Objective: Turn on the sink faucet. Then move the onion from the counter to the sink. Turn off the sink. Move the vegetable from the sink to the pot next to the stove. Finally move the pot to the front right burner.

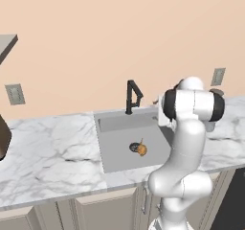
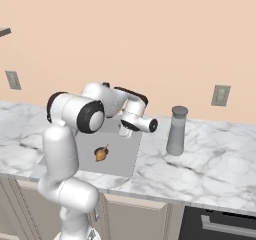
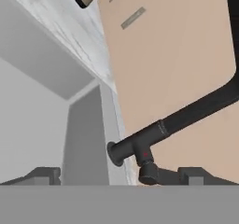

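The matte-black sink faucet [image 1: 130, 97] stands at the back edge of the grey sink [image 1: 115, 123]. The golden-brown onion [image 1: 140, 149] lies on the basin floor near the drain, also seen from the right base view as the onion [image 2: 101, 154]. In the hand view my gripper [image 3: 119, 174] is open. Its fingertips [image 3: 46, 174] are off to the right of the faucet [image 3: 154, 134], still short of its base and side handle, without touching. No water stream shows. The pot is out of view.
The white marble counter [image 1: 48, 147] runs along both sides of the sink. A grey lidded jar [image 2: 176, 131] stands right of the basin. A dark appliance front [image 2: 220, 224] sits below the counter at the far right. Wall outlets [image 2: 220, 95] are behind.
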Available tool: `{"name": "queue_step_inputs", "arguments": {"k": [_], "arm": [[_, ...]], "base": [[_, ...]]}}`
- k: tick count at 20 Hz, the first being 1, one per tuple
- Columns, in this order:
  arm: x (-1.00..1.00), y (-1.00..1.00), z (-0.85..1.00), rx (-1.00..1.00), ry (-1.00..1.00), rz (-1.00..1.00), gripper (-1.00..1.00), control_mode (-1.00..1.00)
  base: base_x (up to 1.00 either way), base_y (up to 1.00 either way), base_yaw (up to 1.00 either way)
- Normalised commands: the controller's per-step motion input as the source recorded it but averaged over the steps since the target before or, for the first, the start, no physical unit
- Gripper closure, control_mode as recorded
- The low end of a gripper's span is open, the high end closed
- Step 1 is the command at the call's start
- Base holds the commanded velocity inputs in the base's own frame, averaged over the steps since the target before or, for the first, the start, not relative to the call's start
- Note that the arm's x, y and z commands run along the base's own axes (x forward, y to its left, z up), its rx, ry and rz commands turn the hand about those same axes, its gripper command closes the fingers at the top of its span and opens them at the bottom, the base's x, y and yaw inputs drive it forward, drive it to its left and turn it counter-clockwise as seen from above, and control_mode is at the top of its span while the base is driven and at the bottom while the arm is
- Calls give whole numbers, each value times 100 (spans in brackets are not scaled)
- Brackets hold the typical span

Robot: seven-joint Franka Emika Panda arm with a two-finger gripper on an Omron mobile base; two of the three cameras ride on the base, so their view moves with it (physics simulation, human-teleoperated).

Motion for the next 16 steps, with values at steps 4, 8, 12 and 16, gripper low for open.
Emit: {"name": "queue_step_inputs", "arguments": {"k": [4,8,12,16], "arm": [[-12,29,67,-4,-2,0,-100,-100],[-9,39,67,-6,0,0,-100,-100],[-16,16,60,-2,0,-1,-100,-100],[-22,4,51,0,5,-5,-100,-100]], "base": [[0,0,0],[0,0,0],[0,0,0],[0,0,0]]}}
